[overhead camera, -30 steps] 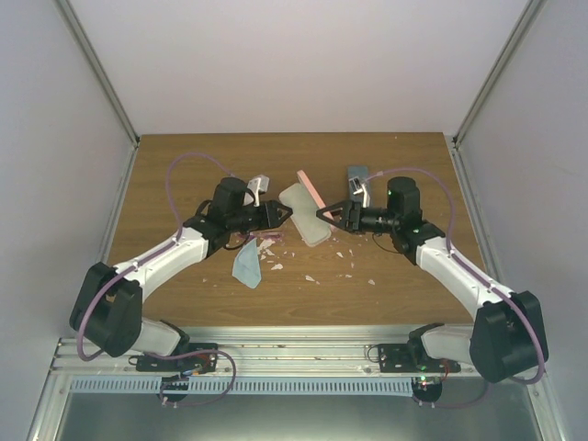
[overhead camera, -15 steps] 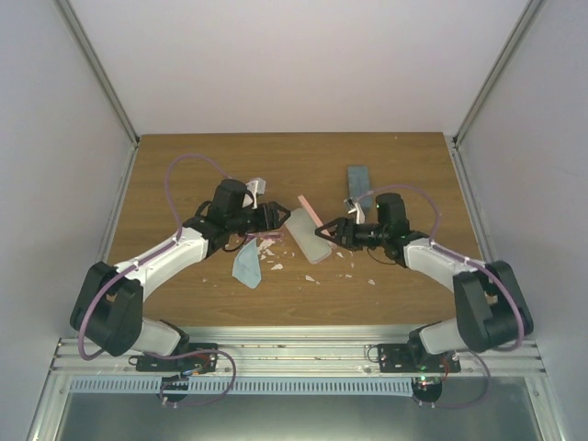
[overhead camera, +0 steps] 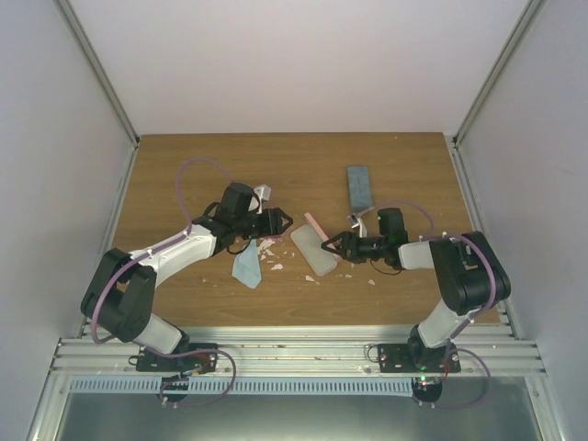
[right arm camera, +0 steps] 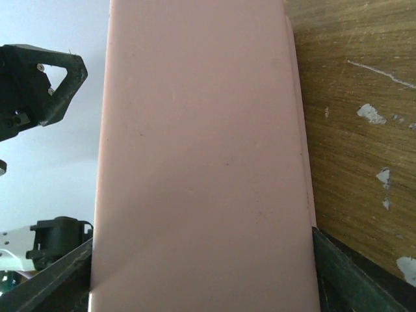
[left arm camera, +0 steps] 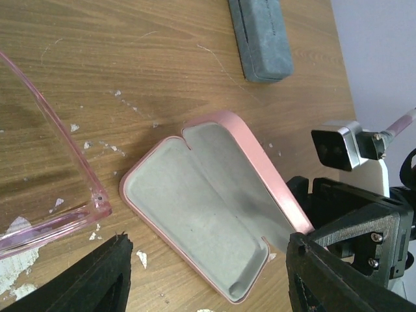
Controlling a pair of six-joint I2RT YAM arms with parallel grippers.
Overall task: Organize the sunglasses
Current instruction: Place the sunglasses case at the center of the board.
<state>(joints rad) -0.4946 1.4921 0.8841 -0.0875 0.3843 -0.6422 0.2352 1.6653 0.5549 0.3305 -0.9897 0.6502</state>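
Observation:
The open pink case (overhead camera: 312,250) lies at the table's middle, its grey lining (left arm camera: 214,214) up and its lid (overhead camera: 314,223) raised. My right gripper (overhead camera: 334,245) is opening around the case; the pink shell (right arm camera: 201,130) fills the right wrist view between my fingers (right arm camera: 201,260). My left gripper (overhead camera: 278,223) is open and empty, just left of the case, its fingers (left arm camera: 209,260) in the air. The translucent pink sunglasses (left arm camera: 58,188) lie on the wood left of the case (overhead camera: 268,241). The black sunglasses are out of view.
A closed blue-grey case (overhead camera: 359,186) lies at the back right, also in the left wrist view (left arm camera: 262,40). A light blue cloth (overhead camera: 247,265) lies under the left arm. White flakes (overhead camera: 312,277) dot the wood near the case.
My right gripper has dragged the pink case toward the near edge, folding its arm back. My left gripper has shifted slightly down.

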